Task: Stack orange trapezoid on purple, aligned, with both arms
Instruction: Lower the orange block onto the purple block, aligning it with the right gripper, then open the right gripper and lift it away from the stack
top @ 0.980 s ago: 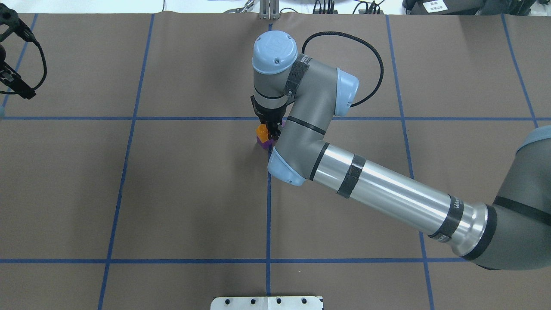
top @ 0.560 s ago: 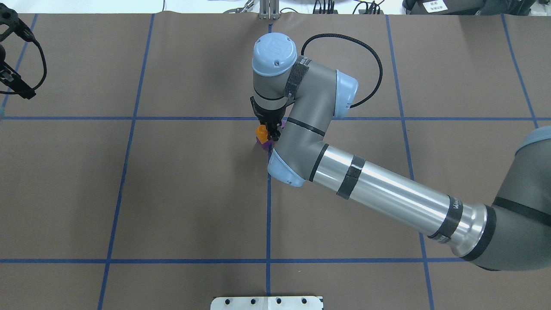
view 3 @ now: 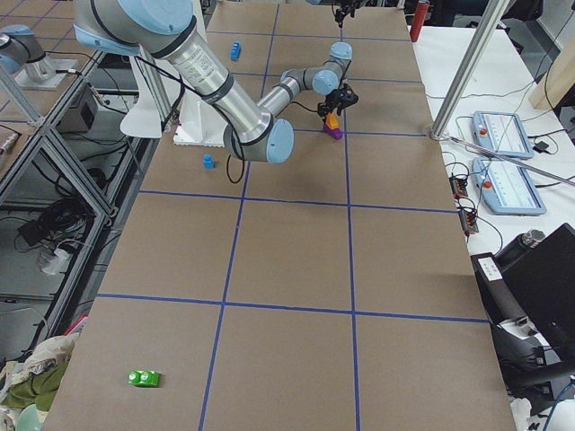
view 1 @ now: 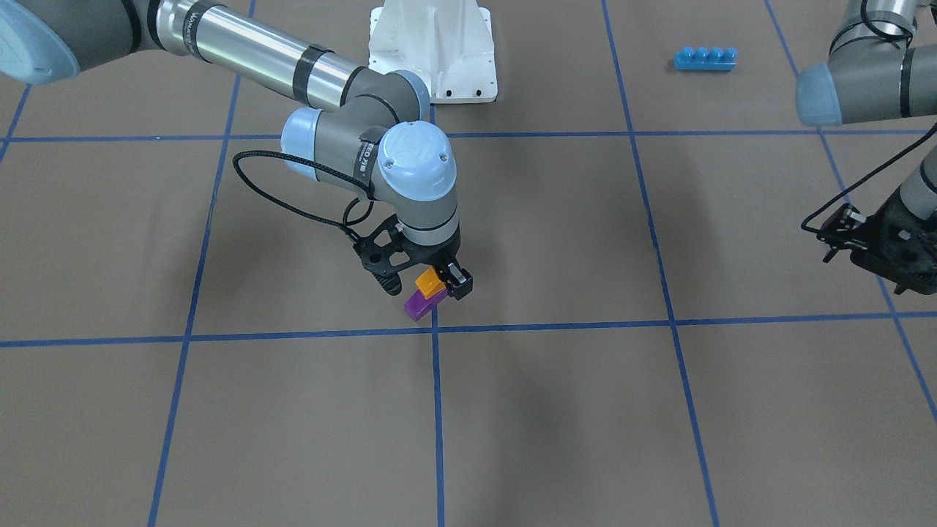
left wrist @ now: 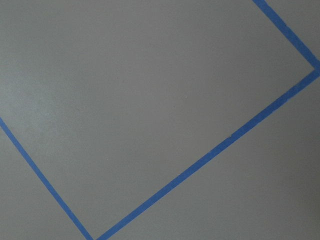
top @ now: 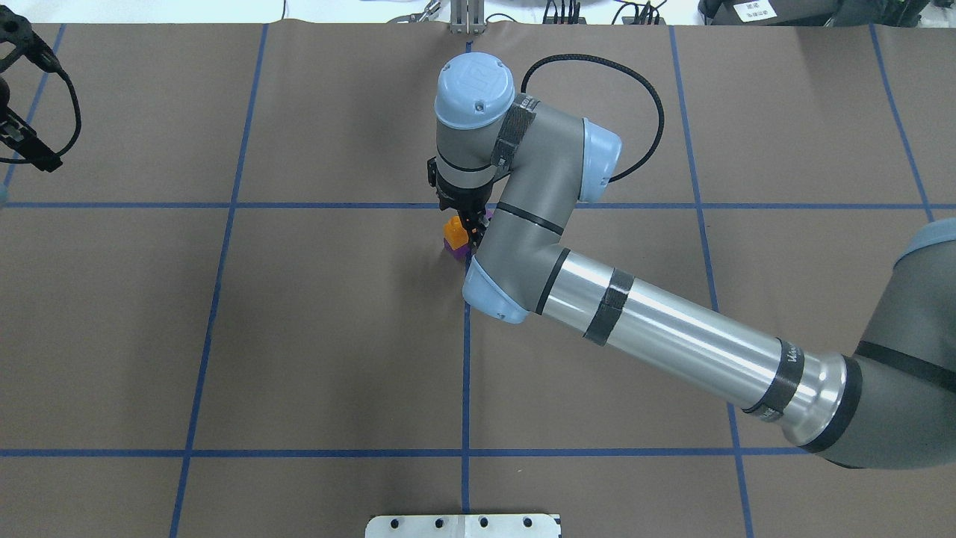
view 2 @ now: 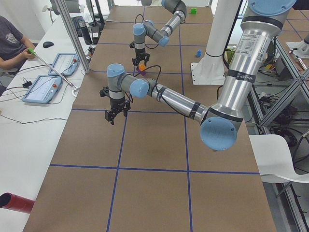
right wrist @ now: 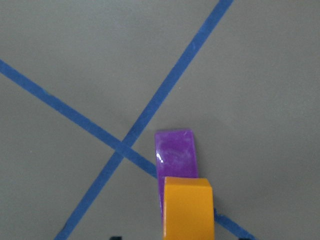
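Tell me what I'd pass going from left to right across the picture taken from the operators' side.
purple block → blue four-stud brick → left arm's claw

A robotics lab is showing itself: an operator (view 2: 8, 38) is sitting beside teach pendants (view 2: 44, 90), with an aluminium post (view 2: 73, 36) edging the tape-gridded worktop (top: 336, 336).
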`<state>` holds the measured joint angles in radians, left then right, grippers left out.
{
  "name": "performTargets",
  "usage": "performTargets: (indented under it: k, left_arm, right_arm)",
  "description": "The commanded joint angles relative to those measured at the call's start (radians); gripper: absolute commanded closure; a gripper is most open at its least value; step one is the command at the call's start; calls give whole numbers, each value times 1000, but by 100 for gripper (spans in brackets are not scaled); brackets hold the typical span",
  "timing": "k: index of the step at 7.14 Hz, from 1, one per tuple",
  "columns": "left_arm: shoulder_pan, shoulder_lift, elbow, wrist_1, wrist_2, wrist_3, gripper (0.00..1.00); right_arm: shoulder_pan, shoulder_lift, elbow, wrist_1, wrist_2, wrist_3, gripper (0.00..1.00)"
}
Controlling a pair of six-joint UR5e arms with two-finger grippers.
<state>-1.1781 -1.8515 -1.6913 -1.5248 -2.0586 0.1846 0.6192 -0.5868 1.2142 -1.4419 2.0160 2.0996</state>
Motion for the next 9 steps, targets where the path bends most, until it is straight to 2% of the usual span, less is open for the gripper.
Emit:
performTargets:
  k: [1, 2, 3, 5, 6, 7, 9]
  left_arm:
    - [-2, -2, -4, 0, 0, 6, 0]
    - [-8, 0, -5, -17, -2, 6, 0]
    - [-37, 21, -4, -29, -8, 1, 0]
    - [-81, 31, -4, -28, -52, 6, 0]
    - [-101, 44, -1, -26, -58, 37, 0]
    - [-127, 48, 7, -26, -66, 76, 0]
    - [-182, 49, 62, -23, -71, 201, 0]
  right_arm:
    - [46, -5, 88, -17, 39, -12, 0]
    - [88, -31, 199, -43, 62, -19, 0]
    - [120, -83, 329, -119, 81, -103, 0]
    - [189, -276, 610, -274, 95, -429, 0]
    - [244, -376, 661, -273, 115, -598, 0]
    - [330, -462, 665, -270, 177, -794, 0]
    - [517, -647, 648, -268, 225, -1261, 0]
